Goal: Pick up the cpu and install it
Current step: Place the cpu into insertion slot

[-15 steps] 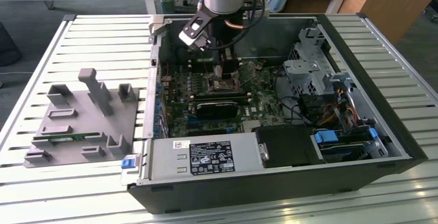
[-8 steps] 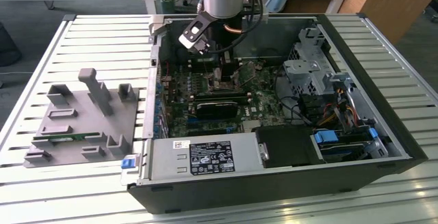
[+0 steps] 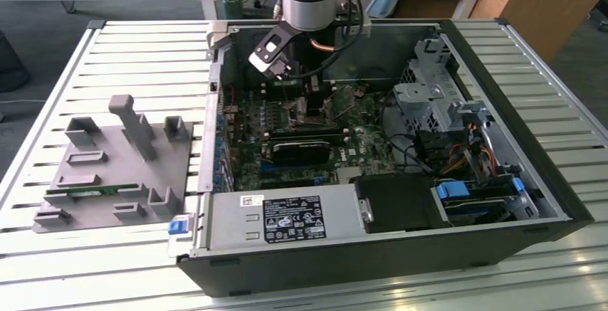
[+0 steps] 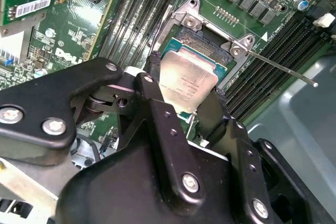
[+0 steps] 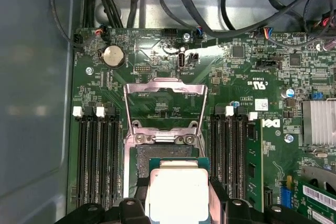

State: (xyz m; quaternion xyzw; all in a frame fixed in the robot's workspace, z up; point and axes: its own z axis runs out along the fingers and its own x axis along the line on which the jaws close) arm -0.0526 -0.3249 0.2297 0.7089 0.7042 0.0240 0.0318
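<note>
My gripper (image 4: 185, 88) is shut on the cpu (image 4: 187, 80), a flat square chip with a silver-grey top plate, one black finger on each of two opposite edges. In the first wrist view the cpu (image 5: 176, 190) hovers at the edge of the open socket (image 5: 167, 153), partly overlapping it; whether they touch I cannot tell. The socket's metal load plate (image 5: 165, 103) stands flipped open and its lever (image 4: 278, 67) sticks out sideways. In the exterior view the gripper (image 3: 315, 106) reaches down into the open computer case over the motherboard (image 3: 285, 136).
Memory slots (image 5: 94, 156) flank the socket on both sides. Black cables (image 5: 210, 9) run past the board's edge. A power supply (image 3: 285, 218) and drive cage (image 3: 432, 94) crowd the case. At the exterior view's left a grey holder block (image 3: 114, 169) carries a green memory stick (image 3: 90, 191).
</note>
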